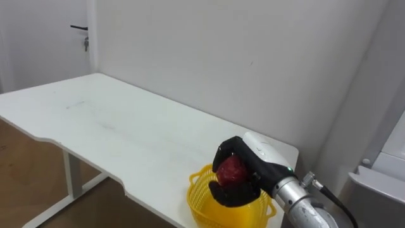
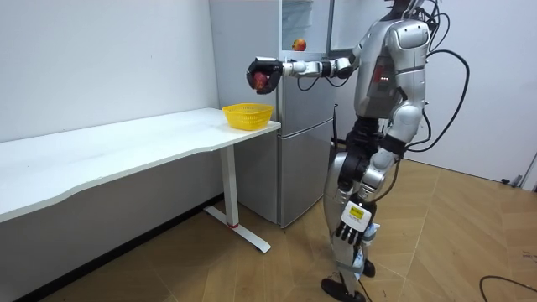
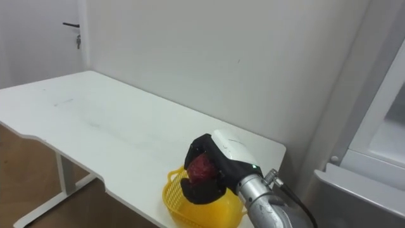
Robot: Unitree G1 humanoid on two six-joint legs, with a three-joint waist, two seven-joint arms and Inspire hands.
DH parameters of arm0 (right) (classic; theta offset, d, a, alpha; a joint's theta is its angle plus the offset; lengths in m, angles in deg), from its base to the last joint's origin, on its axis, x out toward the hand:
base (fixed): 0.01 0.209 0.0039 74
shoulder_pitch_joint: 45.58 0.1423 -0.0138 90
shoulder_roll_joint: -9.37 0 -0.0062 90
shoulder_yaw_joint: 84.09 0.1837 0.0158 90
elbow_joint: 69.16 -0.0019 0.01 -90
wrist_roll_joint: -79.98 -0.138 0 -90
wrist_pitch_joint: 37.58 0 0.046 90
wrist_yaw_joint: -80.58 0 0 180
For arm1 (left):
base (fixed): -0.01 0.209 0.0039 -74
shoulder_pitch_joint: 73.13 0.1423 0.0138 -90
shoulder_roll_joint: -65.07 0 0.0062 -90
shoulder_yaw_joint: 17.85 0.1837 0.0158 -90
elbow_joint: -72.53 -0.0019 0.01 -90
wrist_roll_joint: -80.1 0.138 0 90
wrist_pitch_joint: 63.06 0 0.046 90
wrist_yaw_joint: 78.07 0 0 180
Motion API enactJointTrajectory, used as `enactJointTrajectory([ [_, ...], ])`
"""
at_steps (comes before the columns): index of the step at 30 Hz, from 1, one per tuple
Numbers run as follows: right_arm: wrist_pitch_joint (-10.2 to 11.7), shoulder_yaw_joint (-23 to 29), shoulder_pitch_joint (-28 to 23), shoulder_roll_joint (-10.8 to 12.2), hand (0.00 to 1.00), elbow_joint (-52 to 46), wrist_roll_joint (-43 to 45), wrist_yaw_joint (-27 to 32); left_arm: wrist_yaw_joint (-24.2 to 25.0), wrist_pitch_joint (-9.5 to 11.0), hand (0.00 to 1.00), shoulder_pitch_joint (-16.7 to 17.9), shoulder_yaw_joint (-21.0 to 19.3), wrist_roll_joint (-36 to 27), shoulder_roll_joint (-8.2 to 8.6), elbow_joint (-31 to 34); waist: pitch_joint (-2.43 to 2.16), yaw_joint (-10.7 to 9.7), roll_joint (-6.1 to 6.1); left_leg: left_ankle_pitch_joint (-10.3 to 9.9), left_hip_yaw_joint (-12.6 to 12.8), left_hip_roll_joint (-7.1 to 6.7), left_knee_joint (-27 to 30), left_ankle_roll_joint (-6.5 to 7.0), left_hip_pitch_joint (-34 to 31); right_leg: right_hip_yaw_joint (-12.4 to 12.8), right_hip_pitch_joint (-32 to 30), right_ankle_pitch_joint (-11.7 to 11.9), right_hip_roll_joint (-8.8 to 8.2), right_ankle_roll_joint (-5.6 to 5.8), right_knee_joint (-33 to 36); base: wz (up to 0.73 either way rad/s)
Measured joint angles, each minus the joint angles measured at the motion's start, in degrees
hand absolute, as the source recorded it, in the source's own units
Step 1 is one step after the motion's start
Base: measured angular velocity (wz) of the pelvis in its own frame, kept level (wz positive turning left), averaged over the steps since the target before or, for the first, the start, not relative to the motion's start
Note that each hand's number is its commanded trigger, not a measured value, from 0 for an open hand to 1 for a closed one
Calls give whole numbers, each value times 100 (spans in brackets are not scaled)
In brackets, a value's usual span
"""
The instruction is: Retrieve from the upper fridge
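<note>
Right hand (image 1: 259, 158), fingers curled round a red apple (image 1: 231, 170), is positioned above the yellow basket (image 1: 196, 190) on the white table (image 1: 126, 133). Left hand (image 2: 352, 228) hangs beside the thigh.

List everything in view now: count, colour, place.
fruit: 1, red, in the right hand, over the basket
basket: 1, yellow, on the table end by the fridge
table: 1, white, along the wall
fridge: 1, grey, beside the table
small item: 1, red-yellow, high on the fridge
door: 1, white, far left corner
right hand: 1, black and white, curled round the fruit
left hand: 1, dark, hanging at the robot's side
</note>
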Motion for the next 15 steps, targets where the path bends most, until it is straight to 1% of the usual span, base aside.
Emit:
enactJointTrajectory([
  [5,16,2,-14,-1,0,0,19,18,1,12,0,0,-53,16,5,0,4,-8,4,0,-3,0,-18,1,-10,2,-10,0,-4,0,-5,0],
  [8,65,10,-14,-1,0,0,43,36,3,13,0,-1,-87,35,14,0,7,-3,8,0,-6,1,-28,1,-24,3,-27,-1,-1,1,-10,0],
  [15,69,10,-14,-1,0,1,43,36,-4,12,0,1,-92,34,13,-1,19,-2,26,1,-12,1,-13,2,-21,2,-31,-1,-1,2,-9,0],
])
